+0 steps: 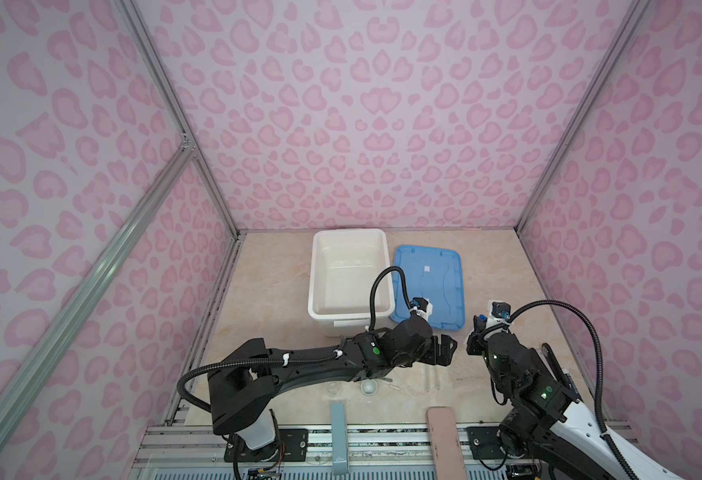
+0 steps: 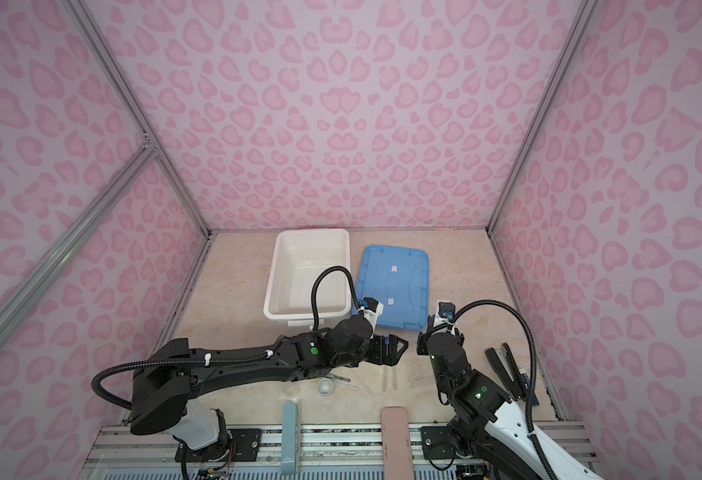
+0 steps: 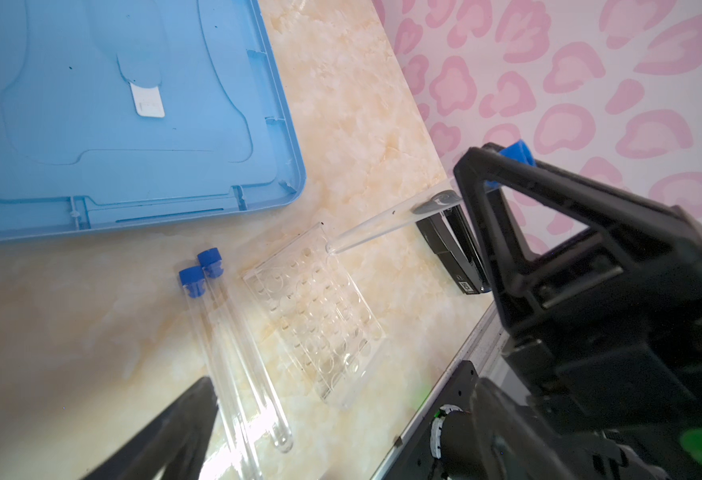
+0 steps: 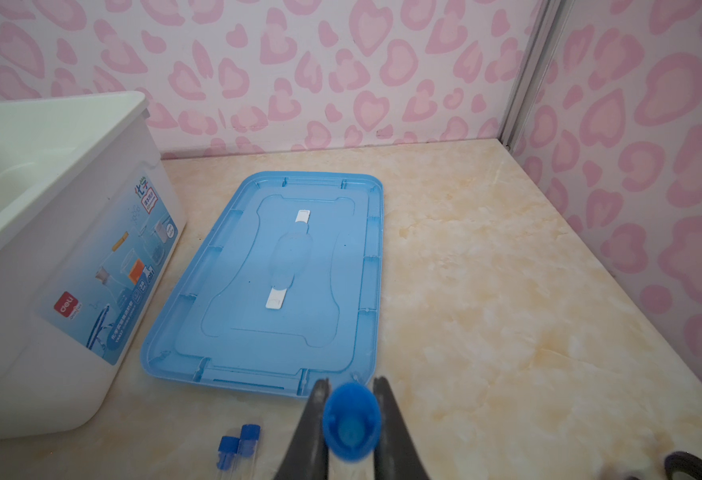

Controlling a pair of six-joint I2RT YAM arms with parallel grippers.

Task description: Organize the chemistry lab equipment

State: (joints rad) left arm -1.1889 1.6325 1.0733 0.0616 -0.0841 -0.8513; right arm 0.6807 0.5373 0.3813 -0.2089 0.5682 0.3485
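My right gripper [image 4: 351,399] is shut on a clear blue-capped tube [image 3: 382,224] just below its cap [image 4: 351,422]. The tube slants down, and its round end is in the air, higher than a clear plate with rows of holes [image 3: 316,324]. Two more blue-capped tubes [image 3: 233,353] lie side by side on the table beside that plate. My left gripper [image 1: 445,349] hovers open above them with nothing in it. In both top views a white round dish [image 1: 369,387] and metal tweezers [image 2: 341,377] lie near the front edge, partly under the left arm.
An open white tub [image 1: 314,270] stands at the back with its blue lid [image 1: 428,286] flat beside it. A black stapler [image 2: 505,370] lies by the right wall. A grey-blue case [image 1: 337,436] and a pink case [image 1: 445,440] rest on the front rail.
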